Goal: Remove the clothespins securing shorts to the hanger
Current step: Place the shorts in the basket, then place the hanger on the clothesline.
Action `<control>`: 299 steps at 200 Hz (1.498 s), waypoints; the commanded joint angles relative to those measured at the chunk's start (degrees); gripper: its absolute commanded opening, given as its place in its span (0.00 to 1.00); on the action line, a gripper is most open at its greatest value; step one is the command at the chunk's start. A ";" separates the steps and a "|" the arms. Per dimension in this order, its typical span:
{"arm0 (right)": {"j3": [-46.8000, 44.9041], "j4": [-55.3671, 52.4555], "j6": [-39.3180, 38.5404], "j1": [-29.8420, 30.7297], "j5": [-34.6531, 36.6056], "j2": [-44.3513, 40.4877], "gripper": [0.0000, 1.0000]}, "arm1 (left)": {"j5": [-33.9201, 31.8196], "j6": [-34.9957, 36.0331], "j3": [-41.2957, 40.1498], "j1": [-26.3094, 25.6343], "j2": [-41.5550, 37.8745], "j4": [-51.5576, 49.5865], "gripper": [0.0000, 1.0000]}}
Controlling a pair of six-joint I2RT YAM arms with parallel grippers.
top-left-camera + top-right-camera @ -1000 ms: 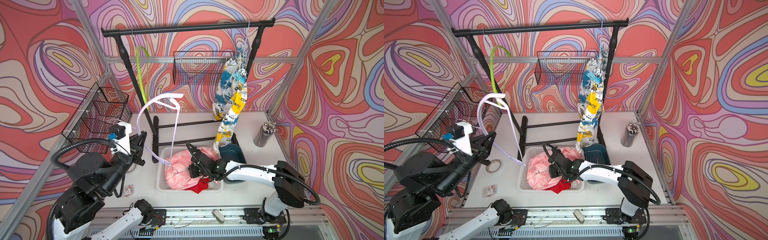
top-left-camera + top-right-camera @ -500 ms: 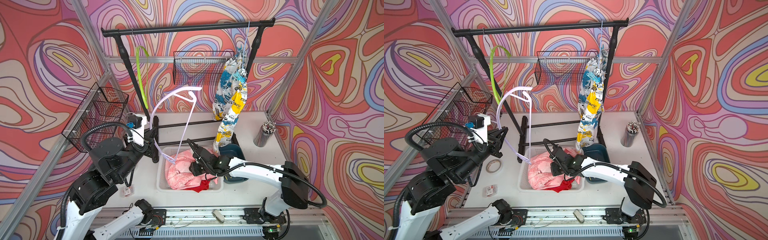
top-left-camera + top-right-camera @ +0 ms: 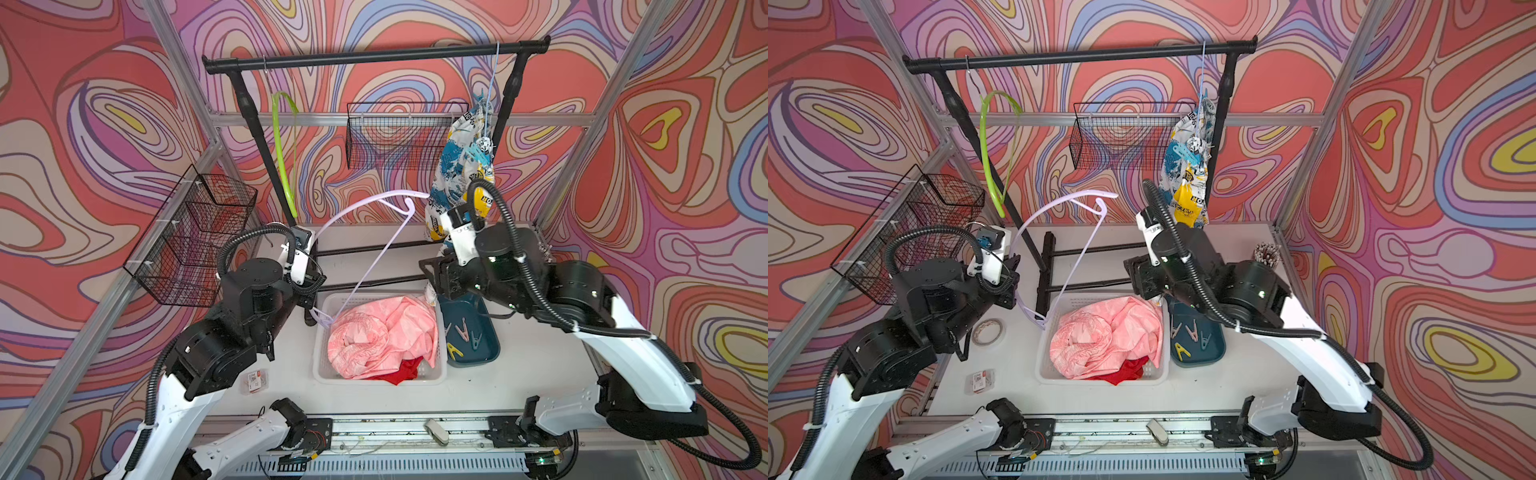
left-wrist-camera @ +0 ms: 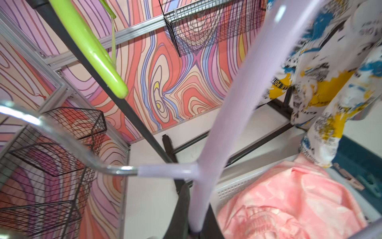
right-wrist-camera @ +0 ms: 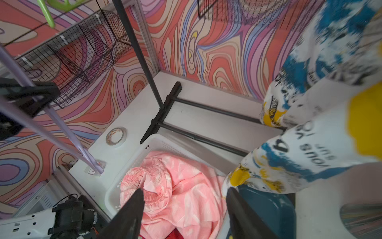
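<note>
Pink shorts (image 3: 382, 332) lie in the basket (image 3: 320, 365). The left claw (image 3: 311, 305) is clenched on the bare hanger (image 3: 377, 257); the right claw (image 5: 184, 198) is released and empty, raised beside the printed shorts on the rail. Likely next: take hold of the bare hanger with the right claw and let go with the left.

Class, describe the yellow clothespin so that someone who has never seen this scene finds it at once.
Find the white basket holding pink shorts mid-table; a dark teal tray sits beside it, on the robot's right. Of the clothespins lying in that tray, the yellow clothespin is nearest the robot's base, the only bright yellow one among pink and grey-teal neighbours.
</note>
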 commanded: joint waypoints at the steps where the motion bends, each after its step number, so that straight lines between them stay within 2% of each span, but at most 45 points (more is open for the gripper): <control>1: 3.75 -8.12 -7.82 -0.05 2.91 -3.08 0.75 | -2.30 6.88 0.45 0.02 -1.17 -3.49 0.00; 21: 4.56 -3.32 -12.42 -0.05 -5.34 -6.72 0.82 | -1.67 8.60 0.85 0.00 -1.71 -5.08 0.00; 30: 5.28 -1.77 -14.21 -0.07 -9.92 -7.21 0.84 | 0.14 9.33 1.29 0.03 -1.42 -6.35 0.00; 38: 6.88 -1.21 -14.90 -0.07 -11.12 -6.63 0.85 | 2.20 10.14 1.49 0.04 -1.05 -7.57 0.00; 68: 18.62 -7.67 -18.06 -0.07 -10.91 3.14 0.86 | 5.63 13.58 0.36 0.03 0.06 -8.80 0.00; 102: 28.36 -13.08 -20.52 -0.06 -18.36 12.87 0.87 | 6.96 16.90 -0.97 0.00 -0.07 -6.88 0.00; 148: 23.15 -13.22 -19.79 -0.16 -24.17 14.96 0.87 | 8.42 19.53 -1.28 -0.01 0.25 -6.08 0.00; 161: 23.06 -14.40 -19.18 -0.16 -24.04 15.86 0.82 | 8.56 19.95 -0.90 0.01 0.78 -6.18 0.00; 171: 22.38 -14.60 -18.95 -0.16 -24.21 15.92 0.74 | 8.68 20.07 -0.71 0.03 0.96 -6.11 0.00; 178: 21.37 -14.04 -18.59 -0.16 -24.33 15.61 0.62 | 8.98 20.16 -0.70 -0.01 1.01 -5.94 0.00; 198: 17.63 -10.76 -17.41 -0.24 -26.16 13.80 0.19 | 9.96 20.24 -1.11 -0.01 0.79 -5.53 0.00; 210: 15.47 -8.81 -17.18 -0.50 -28.89 12.55 0.00 | 10.40 20.23 -1.78 0.03 0.68 -5.21 0.00; 227: 13.40 -7.66 -16.68 -0.55 -30.31 11.60 0.00 | 11.09 20.20 -3.12 0.02 0.33 -4.06 0.00; 258: 11.54 -8.38 -15.27 -0.68 -25.04 10.80 0.00 | 12.60 19.18 -5.72 0.00 -0.65 -0.17 0.00; 299: 9.89 -7.90 -12.39 -0.66 -18.91 7.49 0.00 | 15.74 17.66 -8.57 0.00 -0.84 5.03 0.15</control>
